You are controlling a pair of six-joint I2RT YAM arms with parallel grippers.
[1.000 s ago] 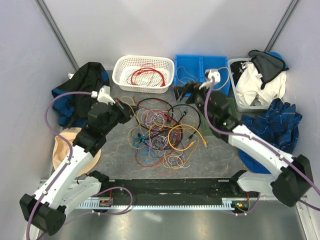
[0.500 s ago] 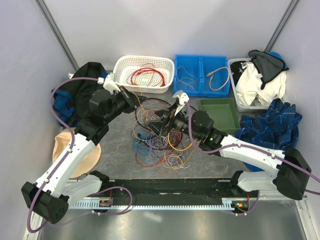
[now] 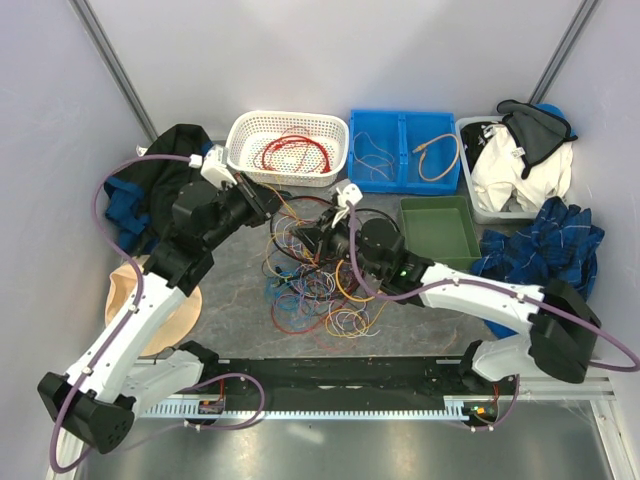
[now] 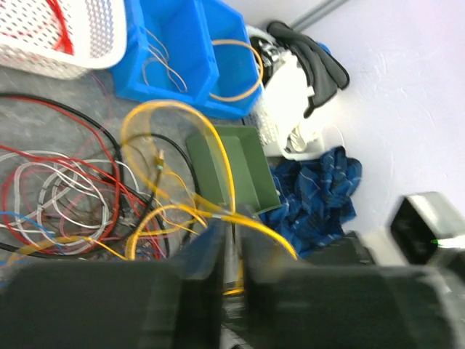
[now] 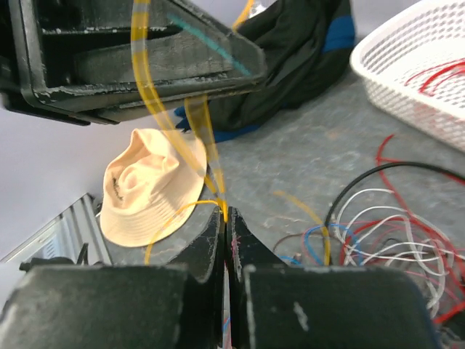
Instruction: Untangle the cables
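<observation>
The cables [image 3: 315, 282] lie in a tangled pile of red, yellow, black, blue, white and purple wires on the grey table, between the arms. A yellow cable [image 4: 125, 134] rises out of the pile. My right gripper [image 3: 312, 238] hovers over the pile's back left part and is shut on that yellow cable [image 5: 211, 163], pinched at its fingertips [image 5: 227, 217]. Just to its left and further back is my left gripper [image 3: 270, 203]. In the left wrist view its jaws [image 4: 232, 233] stand slightly apart, with the yellow cable running loose through the gap.
A white basket [image 3: 240, 140] holding red cables stands at the back. Right of it are blue bins [image 3: 400, 150] with a few wires and a green bin [image 3: 440, 230]. Clothes [image 3: 520, 165] are heaped at the right, a black garment [image 3: 160, 170] at the left, and a beige hat [image 3: 125, 290] nearer.
My right arm swung from the blue bins to the pile and closed on the yellow cable. The left gripper moved back toward the basket and its jaws parted.
</observation>
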